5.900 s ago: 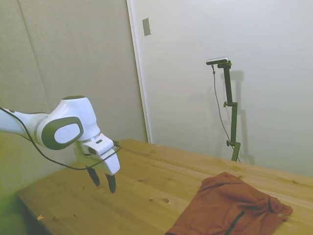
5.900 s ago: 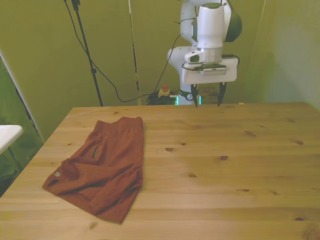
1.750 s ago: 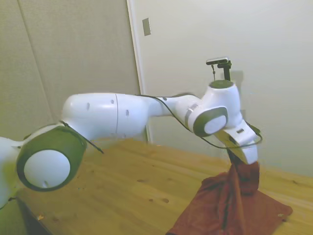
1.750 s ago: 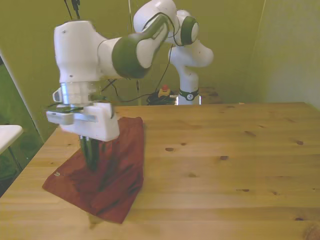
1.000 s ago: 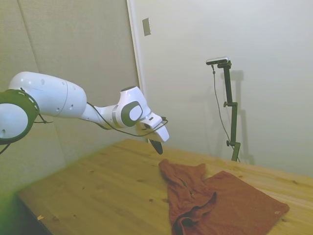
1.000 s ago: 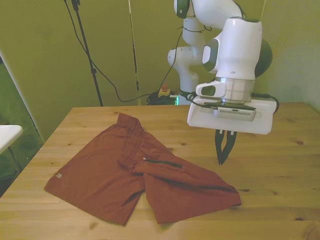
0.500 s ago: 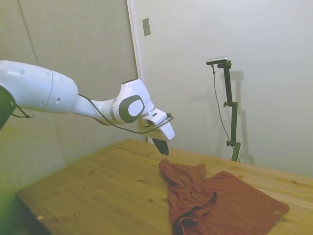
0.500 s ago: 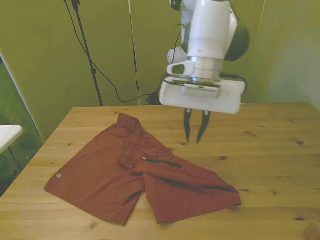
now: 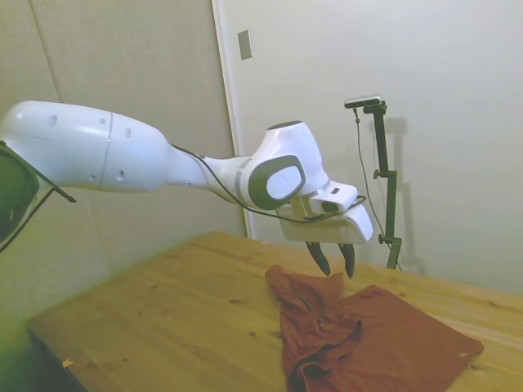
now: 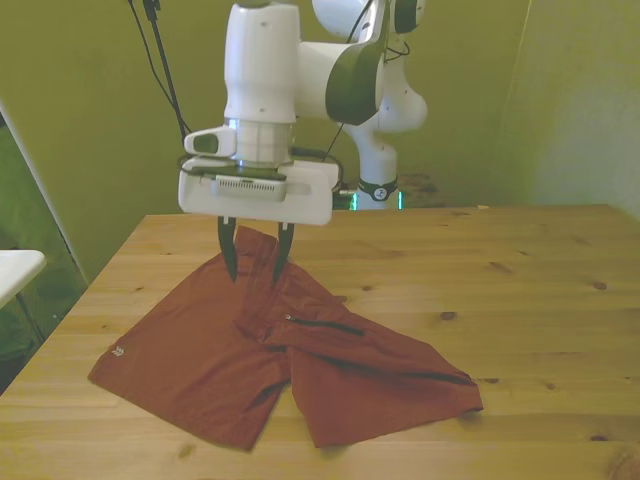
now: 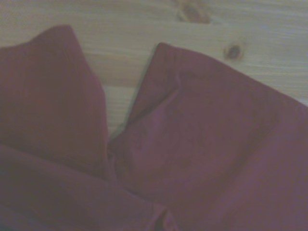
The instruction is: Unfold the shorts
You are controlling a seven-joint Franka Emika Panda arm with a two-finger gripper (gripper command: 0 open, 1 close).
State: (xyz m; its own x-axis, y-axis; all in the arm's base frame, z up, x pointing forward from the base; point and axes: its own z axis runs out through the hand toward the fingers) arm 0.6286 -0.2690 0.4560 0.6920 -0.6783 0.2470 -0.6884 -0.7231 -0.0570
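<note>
Two spread jaws hang just above the shorts [image 10: 280,350], at their waistband edge.

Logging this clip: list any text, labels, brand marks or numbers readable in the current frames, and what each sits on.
No text reads clearly in any view.
Small pale tag on the shorts: too small and blurred to read.
Round mark on the robot's base: blurred, not legible.
Gripper housing: a ribbed strip, no readable print.

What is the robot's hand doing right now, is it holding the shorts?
Hand: open, holding nothing, hanging just above the waistband end of the shorts.
</note>
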